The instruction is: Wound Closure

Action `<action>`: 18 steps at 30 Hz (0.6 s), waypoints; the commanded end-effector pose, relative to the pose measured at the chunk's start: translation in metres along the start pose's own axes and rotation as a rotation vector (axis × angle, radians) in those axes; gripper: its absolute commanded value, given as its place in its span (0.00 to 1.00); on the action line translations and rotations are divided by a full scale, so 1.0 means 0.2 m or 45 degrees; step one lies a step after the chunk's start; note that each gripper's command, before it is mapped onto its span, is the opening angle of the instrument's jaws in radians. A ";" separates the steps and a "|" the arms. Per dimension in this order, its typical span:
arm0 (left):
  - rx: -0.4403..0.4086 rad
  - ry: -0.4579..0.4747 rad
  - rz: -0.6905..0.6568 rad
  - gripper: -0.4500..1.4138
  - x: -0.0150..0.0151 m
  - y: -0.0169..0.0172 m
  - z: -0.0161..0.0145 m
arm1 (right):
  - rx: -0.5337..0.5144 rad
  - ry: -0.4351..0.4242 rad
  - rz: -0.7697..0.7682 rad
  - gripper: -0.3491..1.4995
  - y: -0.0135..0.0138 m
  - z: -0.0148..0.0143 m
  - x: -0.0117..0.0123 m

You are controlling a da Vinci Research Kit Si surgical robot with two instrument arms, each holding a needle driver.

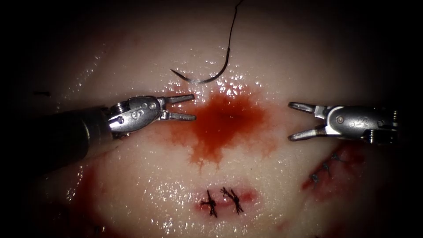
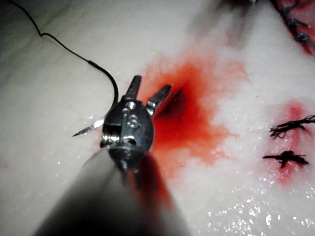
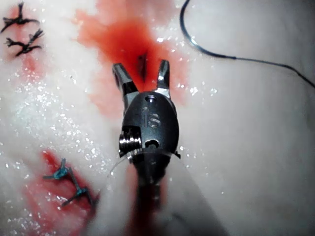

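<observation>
Your left steel needle driver [image 1: 194,108] gapes, holds nothing; your right steel driver [image 1: 294,121] likewise. Curved silver needle [image 1: 207,79] with black thread [image 1: 232,31] lies free on pale tissue [image 1: 145,176], behind red-stained cut [image 1: 224,117].

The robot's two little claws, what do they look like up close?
Both are shiny silver metal. The left tool has two thin pointed jaws, a rounded knuckle with small round pins and a stamped marking, on a dark shaft. The right tool looks alike, with a stamped number on its knuckle.
</observation>
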 end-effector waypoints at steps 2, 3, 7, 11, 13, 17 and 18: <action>0.027 -0.020 -0.011 0.54 -0.002 -0.002 0.006 | 0.006 -0.004 0.000 0.65 -0.002 0.005 -0.001; 0.045 -0.039 -0.001 0.54 -0.003 -0.003 0.007 | 0.006 -0.004 0.000 0.65 -0.002 0.005 -0.001; 0.082 -0.141 0.053 0.61 -0.009 -0.009 0.010 | 0.010 -0.011 -0.001 0.66 -0.002 0.005 -0.001; 0.106 -0.216 0.070 0.64 -0.017 -0.017 0.013 | 0.012 -0.013 -0.001 0.66 -0.003 0.006 -0.001; 0.125 -0.249 0.080 0.65 -0.021 -0.022 0.015 | 0.013 -0.017 -0.002 0.66 -0.003 0.006 0.000; 0.144 -0.306 0.082 0.65 -0.028 -0.031 0.019 | 0.012 -0.017 -0.002 0.67 -0.003 0.006 0.000; 0.139 -0.322 0.082 0.65 -0.030 -0.034 0.020 | 0.011 -0.017 -0.002 0.67 -0.003 0.007 0.000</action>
